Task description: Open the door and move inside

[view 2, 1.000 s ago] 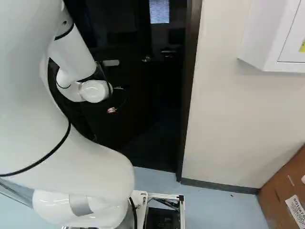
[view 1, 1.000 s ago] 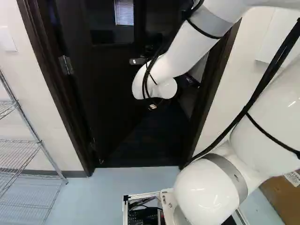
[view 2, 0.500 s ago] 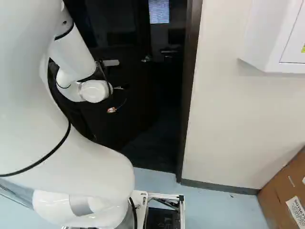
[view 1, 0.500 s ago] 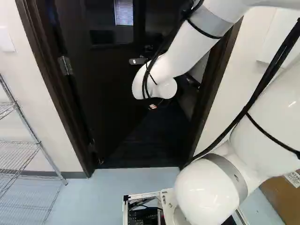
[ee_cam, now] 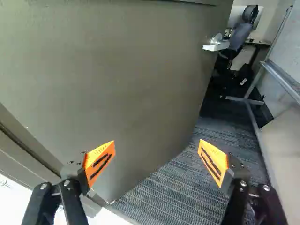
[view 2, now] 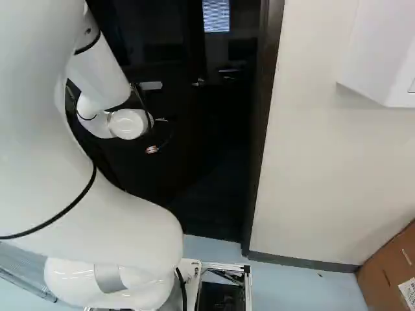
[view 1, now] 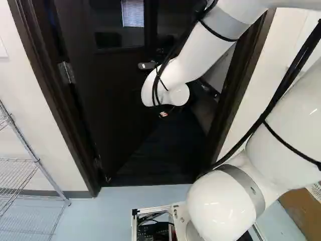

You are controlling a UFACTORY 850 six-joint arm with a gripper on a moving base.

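Note:
A dark door [view 1: 115, 105] hinged at the left of the left base view stands partly open, swung inward from its frame [view 1: 235, 95]. Its metal lever handle [view 2: 199, 81] shows in the right base view. In the wrist view the handle [ee_cam: 216, 46] is beyond the fingers, near the door's free edge. My gripper [ee_cam: 156, 161] stands open, nothing between its orange pads, with the door's face [ee_cam: 117, 84] and the carpet ahead of it. The base views hide most of the gripper behind the white wrist and against the dark door.
A wire shelf [view 1: 20, 175] stands left of the doorway. Right of it are a wall [view 2: 318, 175], a white wall cabinet [view 2: 382, 58] and a cardboard box [view 2: 389, 265]. Beyond the door are an office chair [ee_cam: 241, 35] and a whiteboard stand [ee_cam: 258, 131] on dark carpet [ee_cam: 173, 197].
The base has moved forward; the doorway looks larger, its frame and threshold nearer. The arm holds its pose above its lowest joint.

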